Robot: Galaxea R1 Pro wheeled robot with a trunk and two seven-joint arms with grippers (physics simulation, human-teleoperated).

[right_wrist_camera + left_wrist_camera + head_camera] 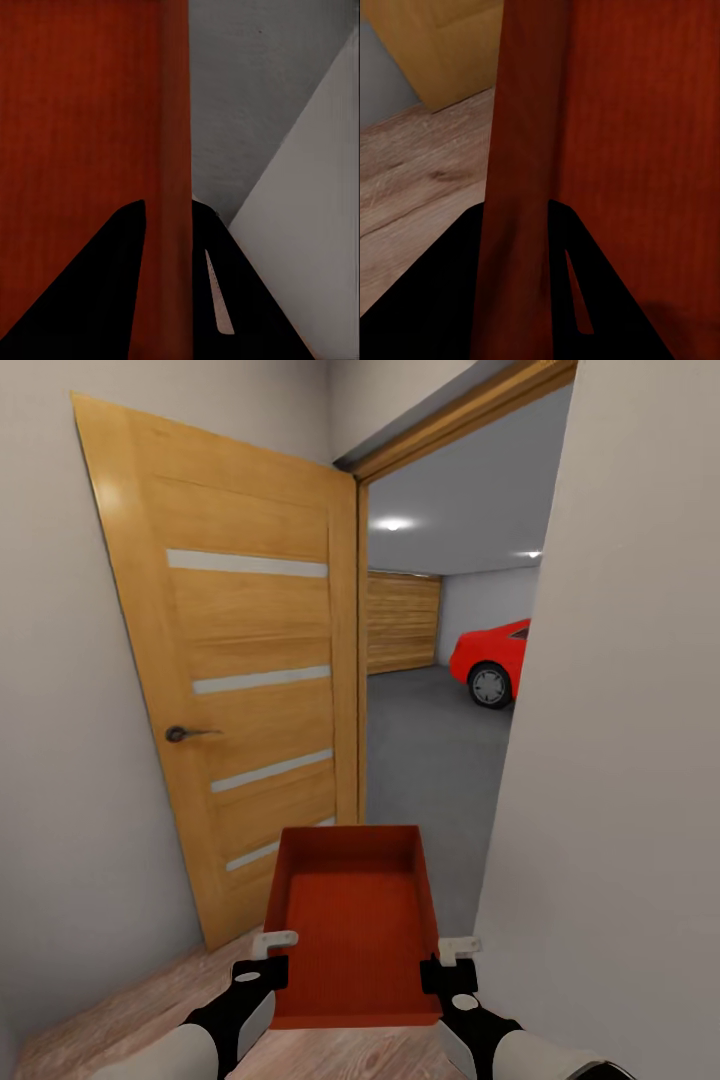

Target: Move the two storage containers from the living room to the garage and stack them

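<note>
Orange-red bin [352, 930] is pinched by its side walls in my left claw [268, 957] and right claw [452, 963], so next I roll through the doorway [440, 690] into the garage [425, 745].

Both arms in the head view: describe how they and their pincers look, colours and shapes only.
Each forearm is smooth and white, ending in a black wrist section. The left pincer and right pincer match: a boxy black body tipped with a small, flat off-white finger. In the wrist views the fingers show as black wedge shapes; the right-hand finger in each view has a narrow see-through slot. No cables or markings are visible.
</note>
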